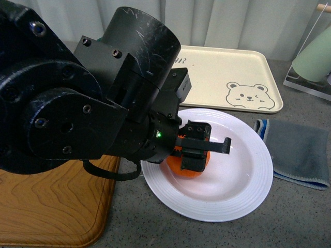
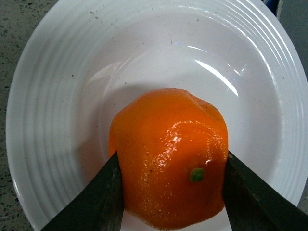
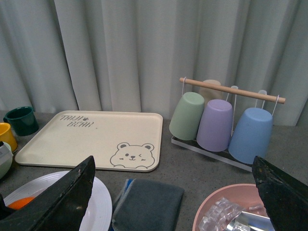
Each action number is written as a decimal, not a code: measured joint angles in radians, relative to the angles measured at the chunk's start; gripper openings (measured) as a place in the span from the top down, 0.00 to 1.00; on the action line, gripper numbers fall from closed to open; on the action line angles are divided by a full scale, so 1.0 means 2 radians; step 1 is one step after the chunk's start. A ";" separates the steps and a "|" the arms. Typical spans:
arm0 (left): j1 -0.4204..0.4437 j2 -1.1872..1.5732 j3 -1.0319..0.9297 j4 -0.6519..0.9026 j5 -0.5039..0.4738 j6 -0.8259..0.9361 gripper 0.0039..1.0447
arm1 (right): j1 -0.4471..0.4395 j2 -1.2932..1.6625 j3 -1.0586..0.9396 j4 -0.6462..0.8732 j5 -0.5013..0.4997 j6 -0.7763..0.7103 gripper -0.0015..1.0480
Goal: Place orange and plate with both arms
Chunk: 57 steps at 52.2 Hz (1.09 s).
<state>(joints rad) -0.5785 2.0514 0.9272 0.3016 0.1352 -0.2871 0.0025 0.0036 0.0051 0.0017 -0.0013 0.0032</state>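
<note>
The white ridged plate [image 1: 243, 170] lies on the grey table in front of the bear-print tray. My left gripper [image 1: 195, 155] is partly open around the orange [image 1: 192, 166], which rests in the plate's bowl. In the left wrist view the orange [image 2: 168, 154] fills the gap between both fingers [image 2: 96, 202], its green stem dimple facing the camera, with the plate [image 2: 48, 96] right below. My right gripper [image 3: 173, 192] is open and empty, raised above the table; the plate's rim [image 3: 98, 202] and a sliver of the orange [image 3: 21, 202] show beside it.
A cream bear-print tray [image 1: 227, 77] lies behind the plate. A grey cloth [image 1: 300, 150] lies right of it. A wooden board [image 1: 51, 206] is at the front left. A rack of coloured cups [image 3: 216, 120], a pink bowl with ice [image 3: 231, 211], and green and yellow mugs [image 3: 19, 120] are in view.
</note>
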 joint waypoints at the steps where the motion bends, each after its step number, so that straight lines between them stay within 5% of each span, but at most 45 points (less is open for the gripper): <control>1: 0.000 0.001 0.000 0.000 -0.001 0.000 0.55 | 0.000 0.000 0.000 0.000 0.000 0.000 0.09; 5: -0.001 0.004 0.002 0.000 -0.005 0.001 0.54 | 0.000 0.000 0.000 0.000 0.000 0.000 0.09; 25: -0.001 -0.004 0.004 -0.010 -0.002 -0.001 0.04 | 0.000 0.000 0.000 0.000 0.000 0.000 0.09; 48: 0.021 -0.090 -0.018 0.012 -0.083 0.002 0.06 | 0.000 0.000 0.000 0.000 0.000 0.000 0.09; 54: 0.023 -0.072 -0.106 0.283 -0.261 0.078 0.24 | 0.000 0.000 0.000 0.000 -0.002 0.000 0.09; 57: 0.037 -0.078 -0.169 0.403 -0.293 0.105 0.34 | 0.000 0.000 0.000 0.000 0.000 0.000 0.09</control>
<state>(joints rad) -0.5045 1.8954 0.5896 1.1072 -0.4507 -0.0776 0.0025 0.0036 0.0051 0.0017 -0.0013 0.0029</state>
